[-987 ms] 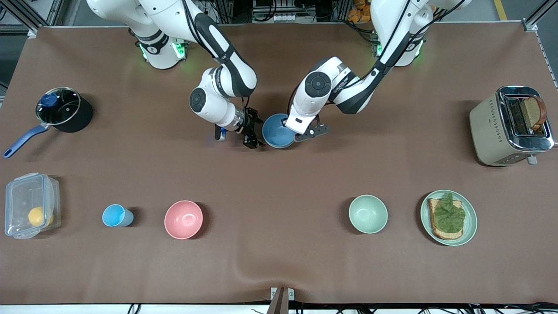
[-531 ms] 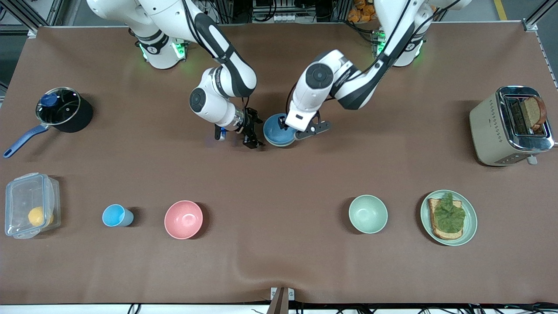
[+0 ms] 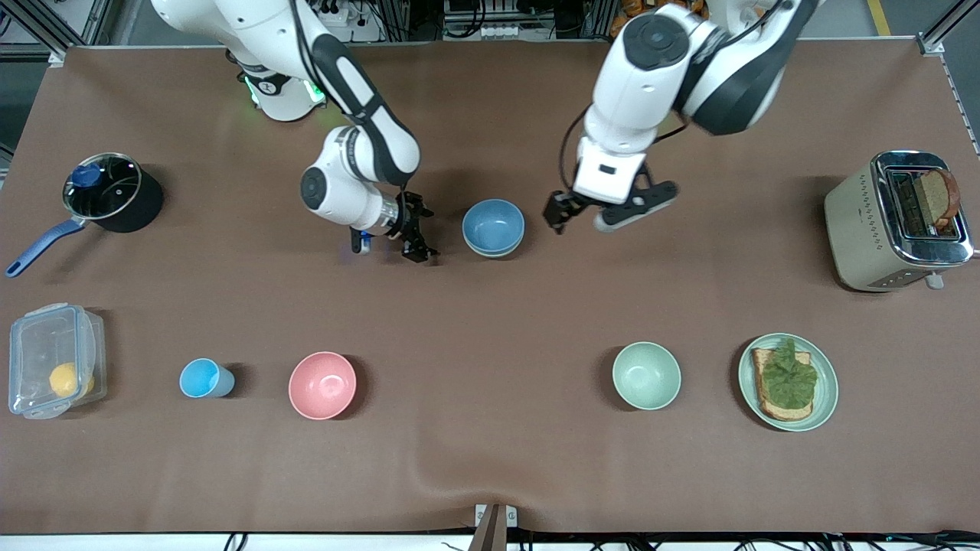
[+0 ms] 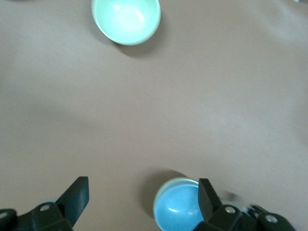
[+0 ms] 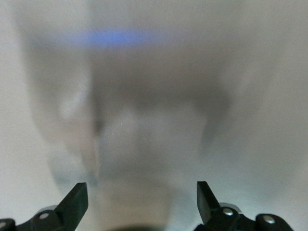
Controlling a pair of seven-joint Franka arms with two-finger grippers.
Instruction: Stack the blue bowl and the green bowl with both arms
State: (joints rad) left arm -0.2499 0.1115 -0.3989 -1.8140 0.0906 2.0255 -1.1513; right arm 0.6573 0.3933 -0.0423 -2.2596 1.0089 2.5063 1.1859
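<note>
Blue bowl (image 3: 493,225) nested in green bowl (image 3: 491,250) on brown table (image 3: 490,459), both arms' jaws open, holding nothing.

Glossy blue bowl (image 3: 493,225); shiny metal toaster (image 3: 896,220) (brushed sides); matte brown table (image 3: 490,306).

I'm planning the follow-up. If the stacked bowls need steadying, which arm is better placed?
Right, probably. The right gripper, open, sits low beside the blue bowl nested in the green bowl, while the left gripper, also open, hangs higher, off toward the left arm's end.
</note>
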